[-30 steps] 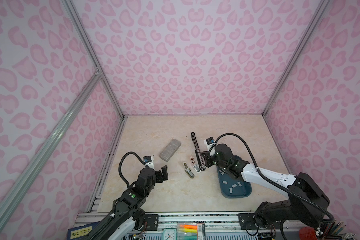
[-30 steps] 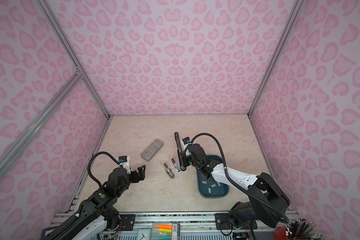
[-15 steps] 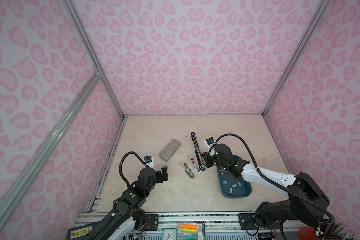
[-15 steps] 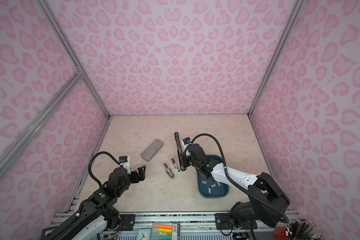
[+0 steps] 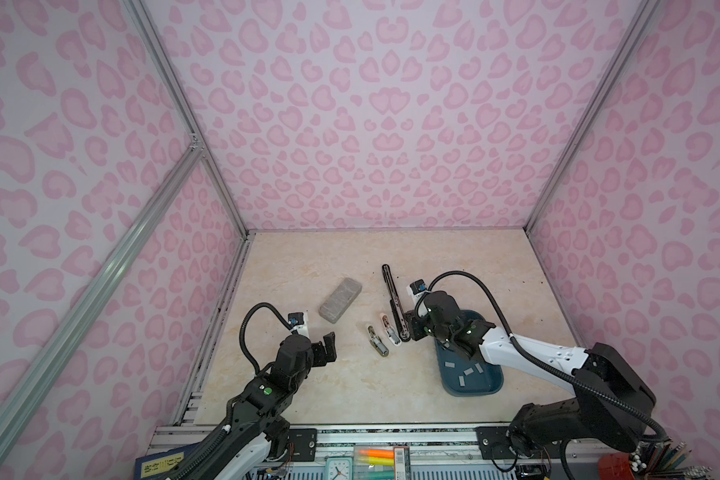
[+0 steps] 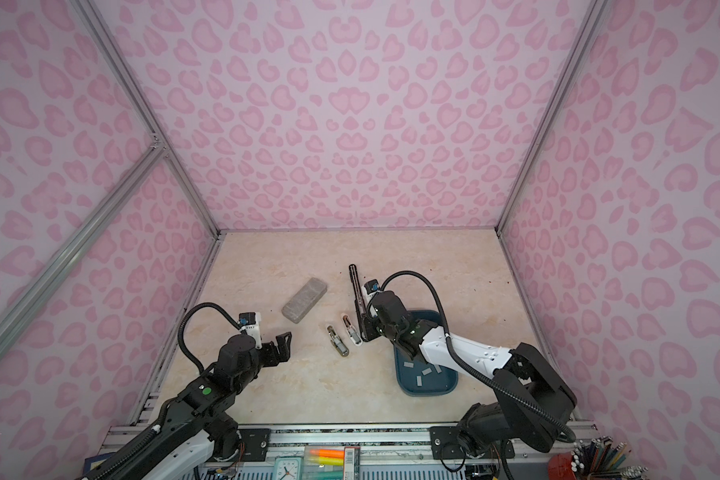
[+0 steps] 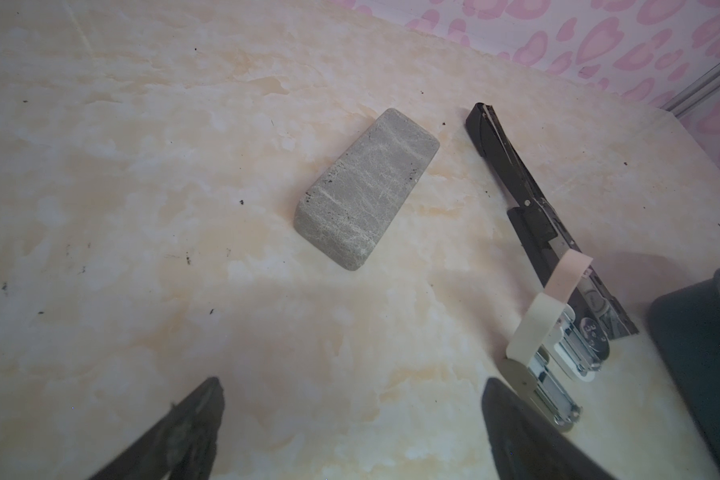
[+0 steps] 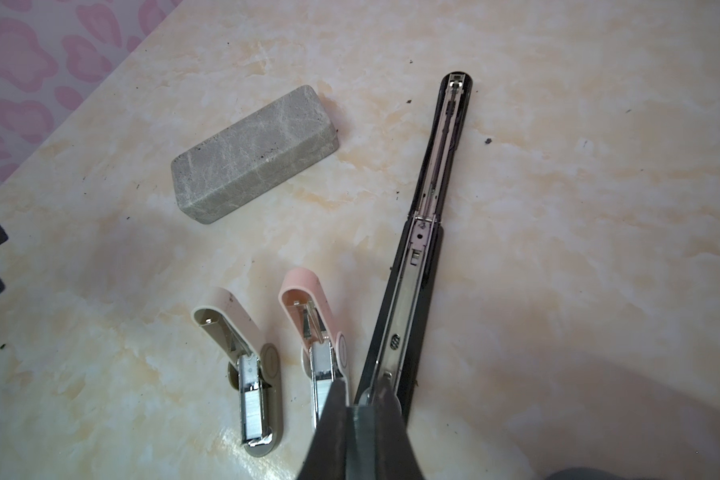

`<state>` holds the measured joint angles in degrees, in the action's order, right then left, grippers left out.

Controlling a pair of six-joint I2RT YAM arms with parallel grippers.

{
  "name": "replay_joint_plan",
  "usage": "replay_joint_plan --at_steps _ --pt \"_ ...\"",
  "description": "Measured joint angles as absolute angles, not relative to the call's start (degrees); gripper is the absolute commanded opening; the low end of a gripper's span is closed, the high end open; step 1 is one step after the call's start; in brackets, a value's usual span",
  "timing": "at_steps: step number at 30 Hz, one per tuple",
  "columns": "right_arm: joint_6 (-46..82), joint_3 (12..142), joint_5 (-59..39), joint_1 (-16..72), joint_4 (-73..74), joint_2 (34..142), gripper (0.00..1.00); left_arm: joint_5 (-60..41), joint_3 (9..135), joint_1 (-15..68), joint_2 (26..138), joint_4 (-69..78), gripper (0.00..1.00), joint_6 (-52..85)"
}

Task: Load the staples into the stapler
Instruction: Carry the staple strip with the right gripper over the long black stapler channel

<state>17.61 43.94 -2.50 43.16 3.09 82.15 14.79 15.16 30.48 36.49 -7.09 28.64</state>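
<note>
The long black stapler [image 5: 393,299] [image 6: 358,295] lies opened flat on the marble table, its metal channel facing up [image 8: 425,232]. My right gripper [image 8: 362,399] [image 5: 412,328] is shut on a grey strip of staples [image 8: 362,428], held over the stapler's near end. Several more staples [image 5: 466,371] [image 6: 422,371] lie in the blue tray [image 5: 470,392] under the right arm. Off to the left, my left gripper [image 5: 323,347] [image 7: 352,399] hovers open and holds nothing, well apart from the stapler [image 7: 528,208].
A grey speckled block [image 5: 340,300] [image 8: 252,153] lies left of the stapler. Two small opened staplers, one olive [image 8: 250,374] and one pink [image 8: 321,340], lie side by side just left of the black stapler's near end. Pink walls enclose the table.
</note>
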Motion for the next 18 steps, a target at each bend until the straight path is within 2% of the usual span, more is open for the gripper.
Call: replay_joint_plan --at_steps 18 --pt "18.4 46.6 1.5 45.0 2.1 88.5 0.0 14.6 15.3 30.5 37.3 -7.1 0.98 28.9"
